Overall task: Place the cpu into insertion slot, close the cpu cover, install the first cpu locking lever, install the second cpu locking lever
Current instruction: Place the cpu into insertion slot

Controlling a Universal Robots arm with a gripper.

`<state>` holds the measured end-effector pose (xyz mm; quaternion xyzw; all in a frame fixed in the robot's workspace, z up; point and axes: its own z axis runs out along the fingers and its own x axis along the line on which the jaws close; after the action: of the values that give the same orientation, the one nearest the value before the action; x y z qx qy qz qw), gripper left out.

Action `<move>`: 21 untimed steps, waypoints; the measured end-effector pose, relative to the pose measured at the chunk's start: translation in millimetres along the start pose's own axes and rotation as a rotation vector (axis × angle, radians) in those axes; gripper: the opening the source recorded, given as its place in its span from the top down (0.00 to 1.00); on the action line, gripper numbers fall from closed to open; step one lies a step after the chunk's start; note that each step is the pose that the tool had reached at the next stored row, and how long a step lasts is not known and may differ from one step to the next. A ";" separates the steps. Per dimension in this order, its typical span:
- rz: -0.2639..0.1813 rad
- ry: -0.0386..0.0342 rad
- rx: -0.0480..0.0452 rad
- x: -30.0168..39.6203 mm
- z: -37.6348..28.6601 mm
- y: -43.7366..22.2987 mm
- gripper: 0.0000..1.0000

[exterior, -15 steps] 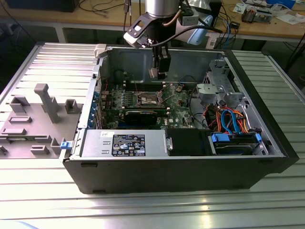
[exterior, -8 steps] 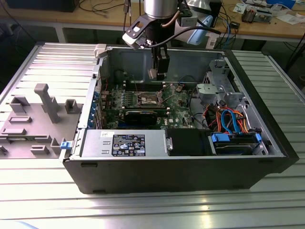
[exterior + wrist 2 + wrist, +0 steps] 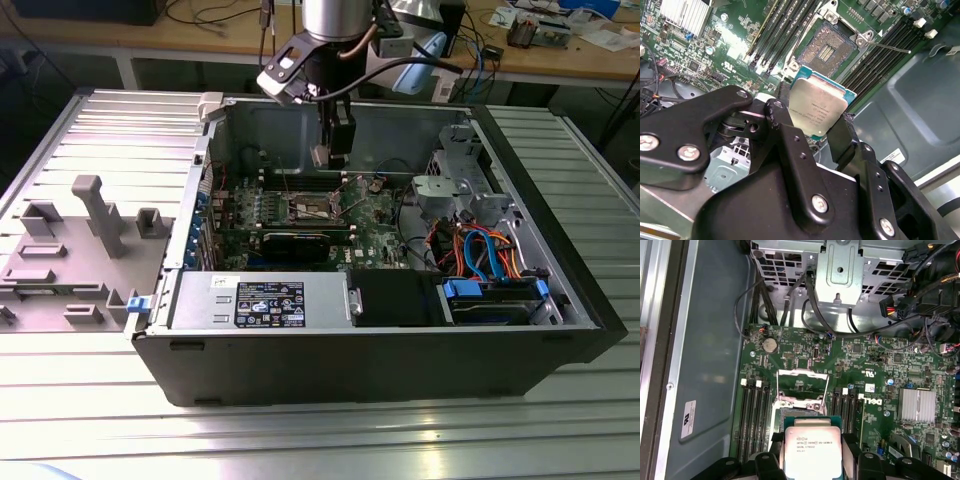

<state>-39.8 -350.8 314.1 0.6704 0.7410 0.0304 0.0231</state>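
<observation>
1. The cpu is held by two opposite edges between the black fingers of the gripper. Its silver-grey top is exposed. The jaws stand part open, resting against the chip.
2. The cpu hangs above the motherboard, near the insertion slot but apart from it. The slot's dark contact field lies bare, with nothing seated in it.
3. The cpu cover is swung up on its hinge, leaving the socket open. In the second wrist view, a thin locking lever is released and points out over the memory slots.
4. In the exterior view, the gripper reaches down into the open computer case, over the middle of the board.
5. Judgement: the step in hand is the first, placing the chip. The cover and both levers are not yet closed.
6. Judgement: seating calls for the chip's edges square to the socket rim, the chip level, and a straight, gentle descent. A tilt or offset could damage the contacts.
</observation>
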 end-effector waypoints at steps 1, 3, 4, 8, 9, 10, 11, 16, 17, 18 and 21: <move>0.000 0.0000 0.0000 0.0 0.5 0.0 0.46; 0.000 -0.0001 0.0000 0.0 0.8 -0.1 0.46; 0.000 0.0000 0.0000 0.0 1.0 -0.1 0.46; 0.000 0.0000 0.0000 0.0 6.9 -0.5 0.46; 0.000 0.0000 0.0000 0.0 7.0 -0.5 0.46; 0.000 0.0000 0.0000 0.0 7.1 -0.5 0.46; 0.000 -0.0001 0.0000 0.0 7.1 -0.5 0.46; 0.000 0.0000 0.0000 0.0 7.4 -0.6 0.46; 0.000 0.0000 0.0000 0.0 7.5 -0.6 0.46; 0.000 -0.0001 0.0000 0.0 7.6 -0.6 0.46; 0.045 -0.0036 -0.0003 0.1 12.9 -1.2 0.46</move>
<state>-40.0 -350.6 301.1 0.6868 0.7258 0.0298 0.0238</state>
